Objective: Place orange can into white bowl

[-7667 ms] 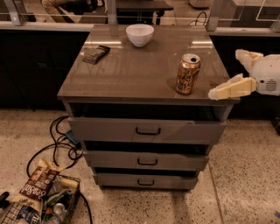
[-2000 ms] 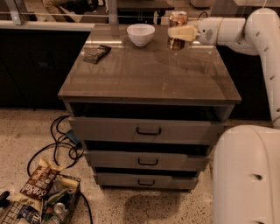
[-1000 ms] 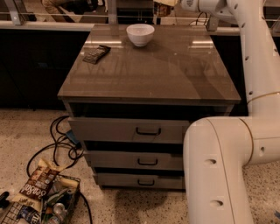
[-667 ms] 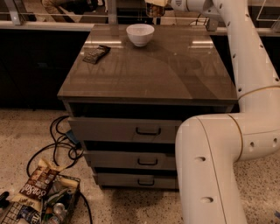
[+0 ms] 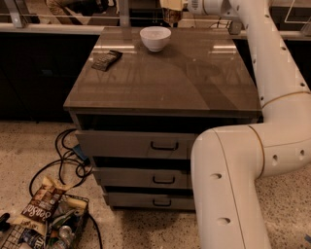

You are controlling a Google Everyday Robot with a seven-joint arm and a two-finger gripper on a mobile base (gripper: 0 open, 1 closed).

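The white bowl (image 5: 155,38) stands at the back middle of the brown cabinet top (image 5: 165,78). My gripper (image 5: 171,8) is at the top edge of the view, just above and slightly right of the bowl. It is shut on the orange can (image 5: 173,16). Only the can's lower part shows below the cream fingers (image 5: 169,4), and the can hangs in the air clear of the bowl. My white arm reaches in from the right, over the back of the cabinet.
A flat dark snack wrapper (image 5: 107,60) lies at the back left of the top. The cabinet has three drawers (image 5: 163,146). My arm's thick lower link (image 5: 233,185) fills the front right. Cables (image 5: 68,160) and a basket of snack bags (image 5: 43,219) lie on the floor at left.
My gripper took the can from the right side of the top, lifted it and carried it left along the back edge. It is now over the bowl.
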